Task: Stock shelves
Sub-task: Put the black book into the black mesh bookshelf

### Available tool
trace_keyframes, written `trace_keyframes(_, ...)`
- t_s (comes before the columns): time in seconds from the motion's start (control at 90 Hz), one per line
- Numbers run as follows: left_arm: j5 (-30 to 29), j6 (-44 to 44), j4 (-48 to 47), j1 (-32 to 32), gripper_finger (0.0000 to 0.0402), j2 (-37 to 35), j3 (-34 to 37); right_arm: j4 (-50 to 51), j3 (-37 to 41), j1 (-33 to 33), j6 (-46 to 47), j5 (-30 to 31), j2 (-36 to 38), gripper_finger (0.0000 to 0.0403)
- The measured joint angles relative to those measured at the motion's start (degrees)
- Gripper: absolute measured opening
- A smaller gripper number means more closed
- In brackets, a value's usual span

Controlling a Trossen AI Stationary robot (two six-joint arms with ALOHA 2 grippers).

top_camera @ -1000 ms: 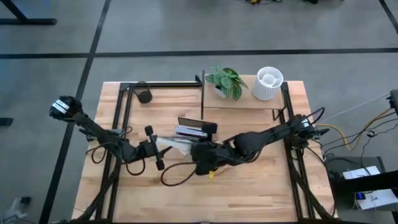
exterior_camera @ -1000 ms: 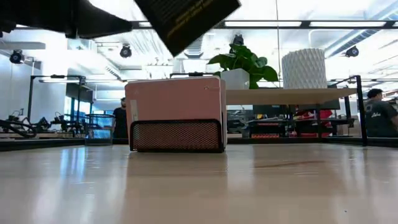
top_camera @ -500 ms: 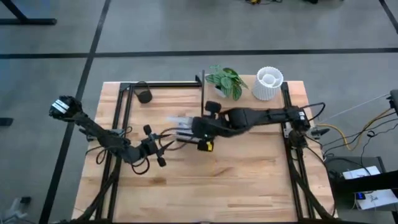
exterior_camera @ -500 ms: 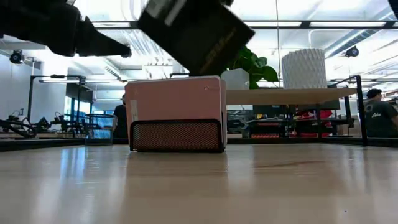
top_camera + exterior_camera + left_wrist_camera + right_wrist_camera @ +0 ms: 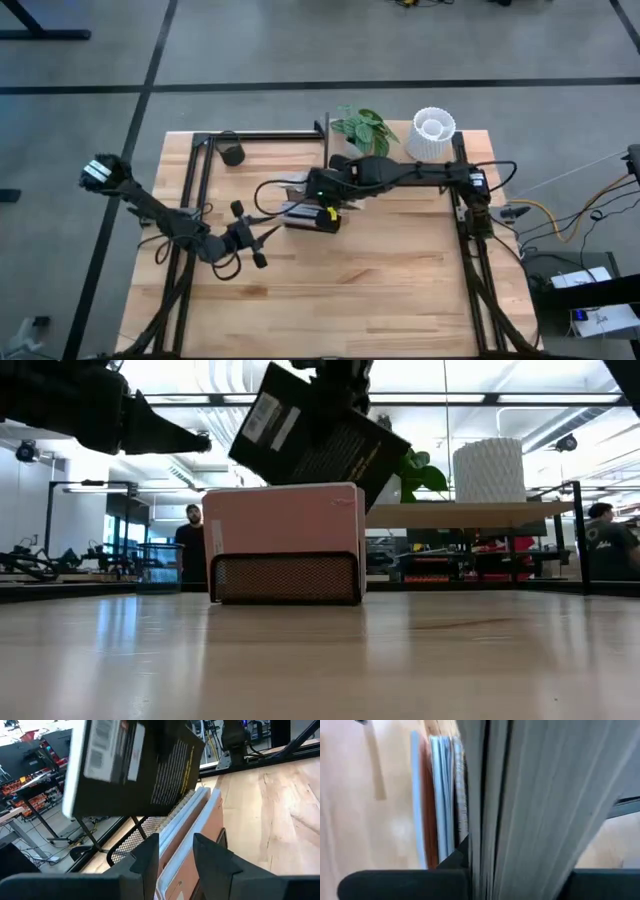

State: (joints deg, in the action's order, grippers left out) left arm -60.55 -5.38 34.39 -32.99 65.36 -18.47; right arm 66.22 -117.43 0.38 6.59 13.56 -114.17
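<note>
A black book [image 5: 318, 438] hangs tilted over a dark mesh book rack [image 5: 285, 578] that holds pink and white books [image 5: 283, 520] upright near the table's middle. My right gripper [image 5: 318, 192] is shut on the black book above the rack [image 5: 305, 214]. My left gripper [image 5: 272, 232] stands open just left of the rack, pointing at it, with nothing between its fingers [image 5: 150, 857]. The shelves [image 5: 392, 165], a black frame with a pale board [image 5: 470, 513], stand at the far right. My right gripper pinches the black book between its two fingers, which lie on its two covers with the page edges [image 5: 535, 795] running between them. It comes from above, at the book's upper edge [image 5: 335, 388]. The book hangs tilted, its lower corner [image 5: 362, 482] close above the racked books; whether they touch, I cannot tell.
A potted plant [image 5: 362, 128] and a white ribbed pot [image 5: 432, 135] stand on the shelves' board. A small dark cup [image 5: 232, 154] sits at the far left. Black frame rails [image 5: 190, 200] run along both table sides. Bare tabletop [image 5: 380, 290] lies nearer.
My right gripper has carried the black book from the table's near middle toward the far edge, to above the rack, turning it as it went. The book has come away from my left gripper, which stays left of the rack.
</note>
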Motion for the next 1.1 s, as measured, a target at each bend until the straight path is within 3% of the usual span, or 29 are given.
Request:
trace_keyframes(0.511,0.0,1.4,-0.7,0.0,0.0099,0.0,0.3,-0.3,0.1,-1.0,-0.6,-0.5,-6.6,0.0041)
trace_keyframes(1.1,0.1,2.1,-1.5,0.0,0.0098,0.0,0.3,0.0,-0.2,-1.8,-1.2,0.0,-9.5,0.0098)
